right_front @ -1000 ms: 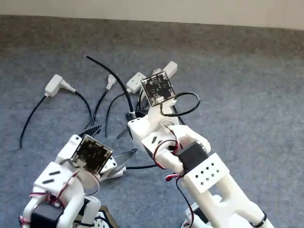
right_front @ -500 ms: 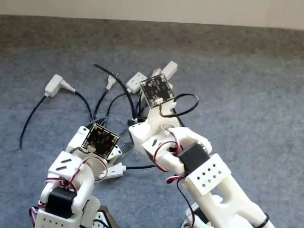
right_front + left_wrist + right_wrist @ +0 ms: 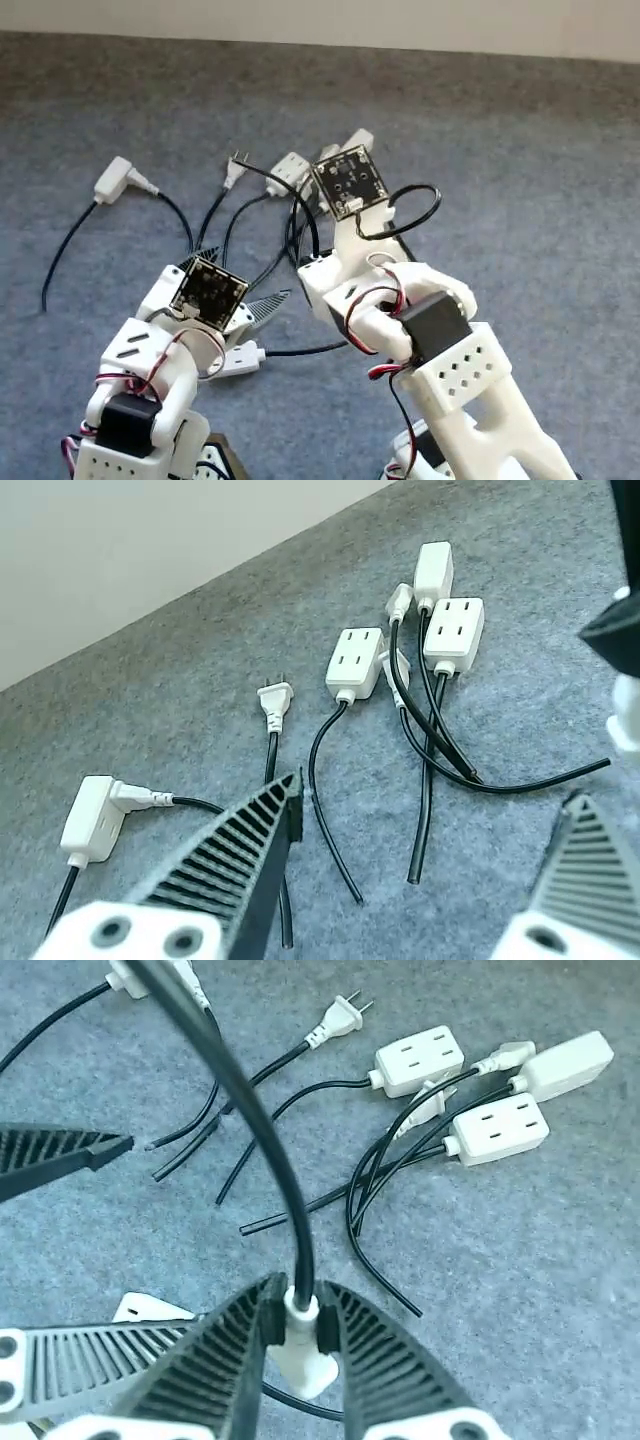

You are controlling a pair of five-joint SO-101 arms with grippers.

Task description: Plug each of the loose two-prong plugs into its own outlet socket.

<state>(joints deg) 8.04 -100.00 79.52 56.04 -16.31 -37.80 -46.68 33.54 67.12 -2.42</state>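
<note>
Jaws of the right end effector are clamped on a white plug. Its black cord arcs up and away over the grey desk. Just beside this end effector, toward the left arm, another white cord end lies flat. The left end effector stands wide open and holds nothing, close beside its neighbour.

Ahead of both end effectors lie cut black cords, then a loose two-prong plug with its prongs pointing away. Beyond it are three white outlet sockets: the nearest socket, a second socket just beside it, and a third socket farthest out. Two small plugs lie among the sockets, none of them inserted. Far off to the left end effector's outer side rests a white outlet socket with a plug already in it.

Since a second ago the right arm has shifted away from the left one, carrying its plug. The held cord's free end has swung nearer the loose two-prong plug. The left arm came forward and now stands about where it did half a second ago.
</note>
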